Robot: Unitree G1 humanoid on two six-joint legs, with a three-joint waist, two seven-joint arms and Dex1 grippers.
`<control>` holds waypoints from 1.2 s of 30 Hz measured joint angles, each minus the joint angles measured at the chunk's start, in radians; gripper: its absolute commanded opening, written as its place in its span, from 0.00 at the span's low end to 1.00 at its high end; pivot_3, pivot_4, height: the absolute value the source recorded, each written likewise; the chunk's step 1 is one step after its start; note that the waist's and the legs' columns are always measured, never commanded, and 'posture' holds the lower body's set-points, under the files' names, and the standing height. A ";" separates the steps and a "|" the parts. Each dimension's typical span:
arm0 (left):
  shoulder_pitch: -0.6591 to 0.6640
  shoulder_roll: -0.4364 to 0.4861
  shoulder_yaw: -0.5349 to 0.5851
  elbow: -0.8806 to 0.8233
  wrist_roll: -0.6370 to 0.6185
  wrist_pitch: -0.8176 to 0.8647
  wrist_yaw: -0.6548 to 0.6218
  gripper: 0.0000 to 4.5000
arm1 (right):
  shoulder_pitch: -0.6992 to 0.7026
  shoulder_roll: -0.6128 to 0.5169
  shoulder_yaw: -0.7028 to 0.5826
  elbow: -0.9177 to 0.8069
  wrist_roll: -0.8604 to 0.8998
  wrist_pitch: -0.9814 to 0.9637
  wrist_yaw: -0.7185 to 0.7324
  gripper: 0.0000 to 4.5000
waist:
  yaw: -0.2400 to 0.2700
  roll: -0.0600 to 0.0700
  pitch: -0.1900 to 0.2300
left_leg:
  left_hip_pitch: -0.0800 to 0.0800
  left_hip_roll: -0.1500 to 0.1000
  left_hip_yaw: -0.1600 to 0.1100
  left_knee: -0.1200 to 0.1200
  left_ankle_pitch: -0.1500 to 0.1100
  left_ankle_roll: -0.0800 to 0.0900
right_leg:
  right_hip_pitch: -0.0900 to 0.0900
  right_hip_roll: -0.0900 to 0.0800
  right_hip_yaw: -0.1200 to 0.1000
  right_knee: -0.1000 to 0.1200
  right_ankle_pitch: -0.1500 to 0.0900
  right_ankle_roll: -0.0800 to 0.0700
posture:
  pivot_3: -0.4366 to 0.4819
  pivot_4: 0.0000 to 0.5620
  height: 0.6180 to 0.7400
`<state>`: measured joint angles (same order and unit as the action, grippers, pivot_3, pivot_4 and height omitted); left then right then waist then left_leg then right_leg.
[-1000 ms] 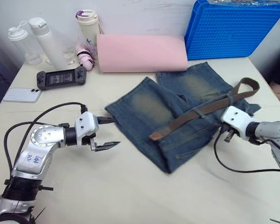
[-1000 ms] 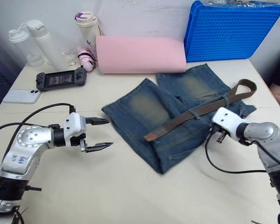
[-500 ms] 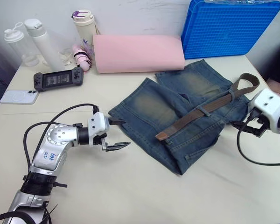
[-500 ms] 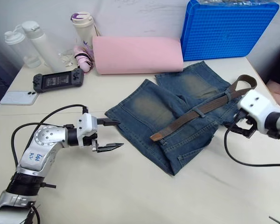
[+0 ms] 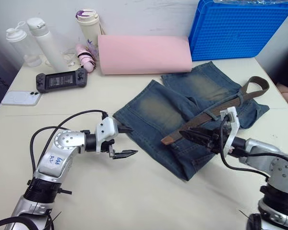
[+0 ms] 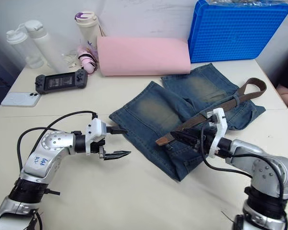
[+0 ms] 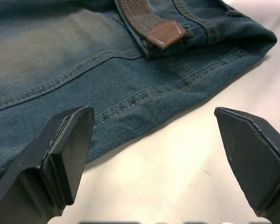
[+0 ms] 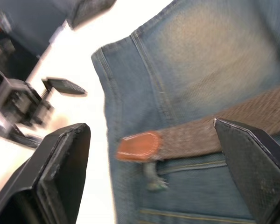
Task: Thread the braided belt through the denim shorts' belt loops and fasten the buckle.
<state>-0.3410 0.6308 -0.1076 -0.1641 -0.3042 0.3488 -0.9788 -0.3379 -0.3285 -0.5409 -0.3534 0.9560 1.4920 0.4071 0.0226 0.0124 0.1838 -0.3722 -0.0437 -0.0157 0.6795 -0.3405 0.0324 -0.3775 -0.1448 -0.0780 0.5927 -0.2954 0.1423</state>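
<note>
Here the cream table (image 5: 149, 201) carries the denim shorts (image 5: 182, 115), spread flat near its middle with the legs pointing toward the blue crate (image 5: 240, 28) and the pink foam roll (image 5: 144, 53) at the far edge. The braided belt (image 5: 216, 111) lies diagonally across the shorts, passing under one of the belt loops (image 5: 210, 115) and curling into a loop off the cloth on the robot's right; its tan leather tip (image 7: 164, 34) rests on the denim near the waistband. The left gripper (image 5: 124, 142) hovers just beside the left edge of the shorts, jaws spread wide and empty. The right gripper (image 5: 194, 135) points at the belt's tip from above the shorts, jaws likewise wide apart, holding nothing. Along the far left stand a clear bottle, a white bottle, a tumbler (image 5: 89, 26), a handheld game console (image 5: 61, 80) and a white phone (image 5: 21, 97).
</note>
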 measured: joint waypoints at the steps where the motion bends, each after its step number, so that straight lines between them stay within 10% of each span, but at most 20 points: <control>1: 0.000 0.000 0.000 -0.003 0.000 0.000 0.002 1.00 | 0.000 0.007 -0.009 0.009 0.000 0.006 -0.012 0.99 | 0.000 0.000 0.000 | 0.000 0.000 0.000 0.000 0.000 0.000 | 0.000 0.000 0.000 0.000 0.000 0.000 | 0.48 0.27 1.00; 18: -0.005 -0.013 0.003 -0.019 0.022 -0.002 0.050 1.00 | -0.150 0.123 -0.094 0.207 0.007 0.015 -0.205 0.99 | -0.013 0.001 0.000 | 0.001 0.000 0.002 -0.001 0.000 0.000 | -0.003 0.002 0.001 0.004 0.000 -0.001 | 0.48 0.27 1.00; 30: -0.029 -0.023 0.005 0.021 0.055 -0.069 0.069 1.00 | -0.186 0.162 -0.100 0.275 0.029 0.042 -0.241 0.05 | -0.024 0.001 0.000 | 0.000 -0.001 0.002 -0.002 0.000 0.000 | -0.007 0.001 0.002 0.009 -0.001 -0.001 | 0.48 0.27 1.00; 36: -0.044 -0.027 0.005 0.025 0.058 -0.090 0.068 1.00 | -0.222 -0.003 -0.095 0.270 0.037 -0.090 -0.148 0.02 | -0.022 0.001 0.000 | 0.000 -0.001 0.002 -0.002 0.000 0.001 | -0.007 0.001 0.002 0.009 -0.001 -0.001 | 0.48 0.27 1.00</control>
<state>-0.3847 0.6036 -0.1028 -0.1393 -0.2464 0.2586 -0.9107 -0.5600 -0.3316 -0.6358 -0.0831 0.9931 1.4023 0.2594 0.0003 0.0136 0.1839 -0.3723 -0.0447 -0.0136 0.6774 -0.3403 0.0329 -0.3843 -0.1440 -0.0760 0.6019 -0.2959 0.1414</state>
